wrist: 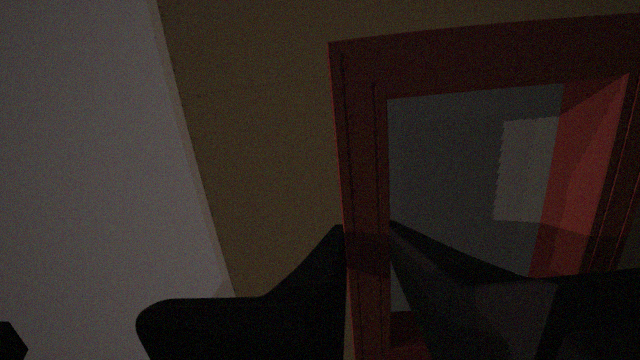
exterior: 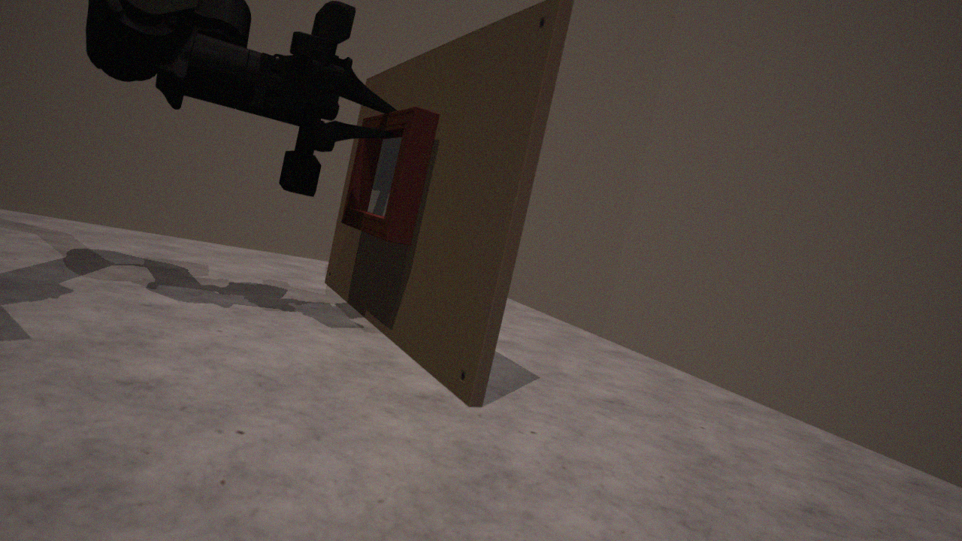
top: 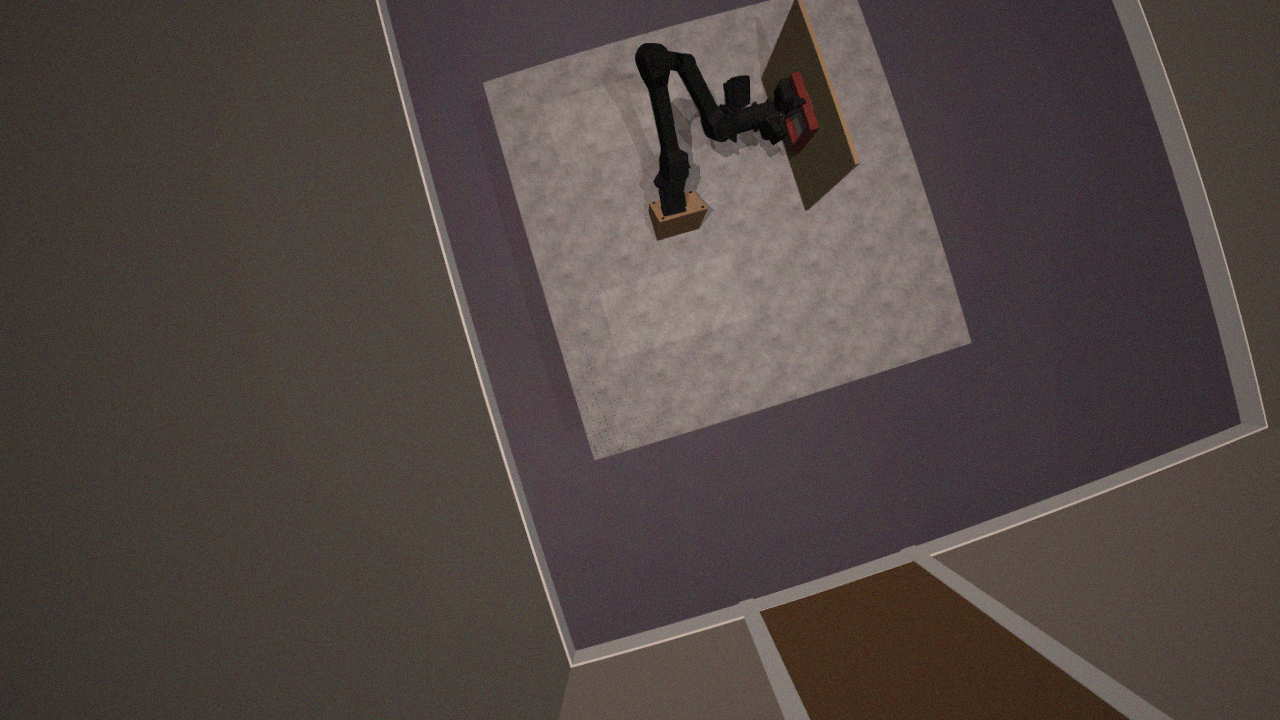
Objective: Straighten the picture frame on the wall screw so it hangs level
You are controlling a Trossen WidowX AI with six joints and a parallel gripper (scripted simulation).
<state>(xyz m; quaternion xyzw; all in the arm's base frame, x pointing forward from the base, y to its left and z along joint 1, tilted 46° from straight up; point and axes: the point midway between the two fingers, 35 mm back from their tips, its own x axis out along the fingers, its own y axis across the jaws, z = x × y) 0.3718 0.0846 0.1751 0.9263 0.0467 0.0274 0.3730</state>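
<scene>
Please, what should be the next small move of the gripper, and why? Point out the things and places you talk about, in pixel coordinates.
I would probably ease the frame (top: 808,107) (exterior: 411,181) (wrist: 362,150) down gently to seat it on the screw, ready for release. The gripper (top: 793,105) (exterior: 397,122) (wrist: 363,231) is shut on its top bar, so its own hang cannot be judged. The screw is hidden, so seating is uncertain.

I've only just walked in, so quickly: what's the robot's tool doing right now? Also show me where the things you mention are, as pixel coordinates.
Tool (top: 792,114) (exterior: 395,122) (wrist: 363,231): closed on the red picture frame (top: 807,100) (exterior: 411,178) (wrist: 357,165), one finger either side of its top bar.
</scene>
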